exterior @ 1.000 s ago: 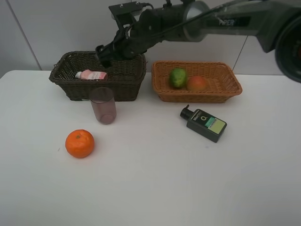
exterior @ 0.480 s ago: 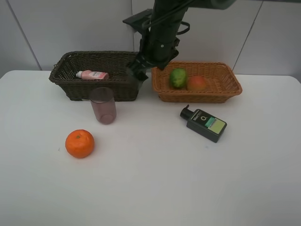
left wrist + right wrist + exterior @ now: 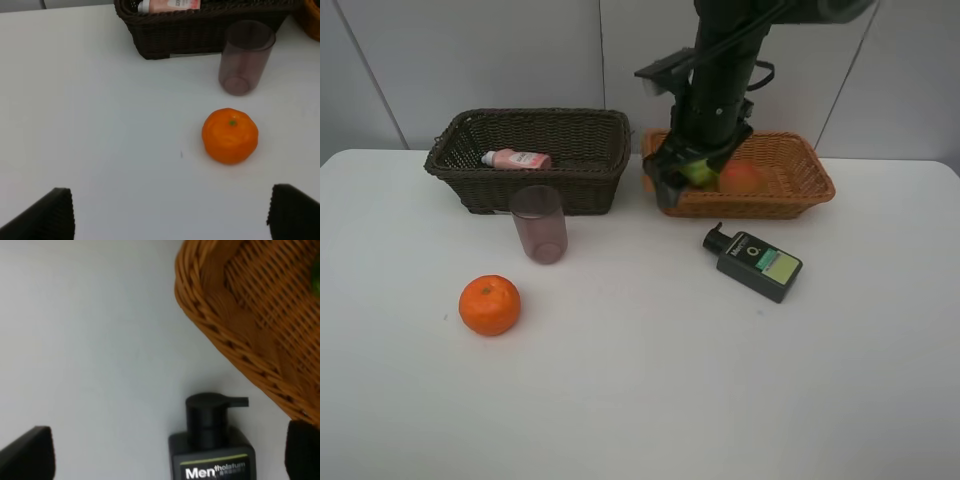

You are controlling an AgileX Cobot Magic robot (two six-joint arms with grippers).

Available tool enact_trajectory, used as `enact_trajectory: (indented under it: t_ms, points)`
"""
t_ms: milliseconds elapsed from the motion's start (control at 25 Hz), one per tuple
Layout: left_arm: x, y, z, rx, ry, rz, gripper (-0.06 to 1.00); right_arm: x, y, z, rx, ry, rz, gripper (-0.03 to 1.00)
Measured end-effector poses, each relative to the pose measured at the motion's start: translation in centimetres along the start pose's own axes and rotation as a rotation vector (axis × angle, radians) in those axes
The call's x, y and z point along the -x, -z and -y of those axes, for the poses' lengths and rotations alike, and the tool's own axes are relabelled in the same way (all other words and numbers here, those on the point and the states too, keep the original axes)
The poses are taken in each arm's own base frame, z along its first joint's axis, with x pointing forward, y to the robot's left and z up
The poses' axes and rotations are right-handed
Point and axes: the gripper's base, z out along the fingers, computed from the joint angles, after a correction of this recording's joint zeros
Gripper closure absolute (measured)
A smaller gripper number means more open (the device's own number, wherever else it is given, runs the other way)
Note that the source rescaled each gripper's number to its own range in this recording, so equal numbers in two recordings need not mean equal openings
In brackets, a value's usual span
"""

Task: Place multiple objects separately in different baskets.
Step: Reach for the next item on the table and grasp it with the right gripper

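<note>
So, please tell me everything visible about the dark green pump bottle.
The dark green pump bottle is flat and rectangular, seemingly plastic, with a black pump head and a light green label. It lies on its back on the white table, pump towards the orange-tan basket but apart from it; nothing else touches it.

We see a white table. The deep rectangular wicker basket is dark brown; the shallower rectangular wicker basket is light orange-tan, its rim braided. The small squeeze bottle is pink, its cap white. The translucent plastic cup is dusky purple. The round orange fruit has a green stem dot. The round citrus is green, the peach red-orange. The flat pump bottle is dark green with a black pump, pale green label and white lettering.
</note>
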Motion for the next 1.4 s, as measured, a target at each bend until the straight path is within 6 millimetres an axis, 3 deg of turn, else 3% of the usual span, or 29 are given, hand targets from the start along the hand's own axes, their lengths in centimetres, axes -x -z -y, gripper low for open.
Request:
enact_trajectory:
  t_ms: [400,640,1000,1400]
  points:
    - [0.0,0.0,0.0,0.0,0.0,0.0,-0.06,-9.5,-2.9,2.7,-0.016,0.06,0.041,-0.03]
    - [0.0,0.0,0.0,0.0,0.0,0.0,-0.06,-13.1,-5.3,3.2,0.002,0.127,0.035,-0.03]
    - [0.0,0.0,0.0,0.0,0.0,0.0,-0.06,-14.5,-6.9,3.9,-0.048,0.125,0.125,-0.03]
    - [0.0,0.0,0.0,0.0,0.0,0.0,-0.06,-14.8,-7.8,4.3,-0.054,0.111,0.133,-0.03]
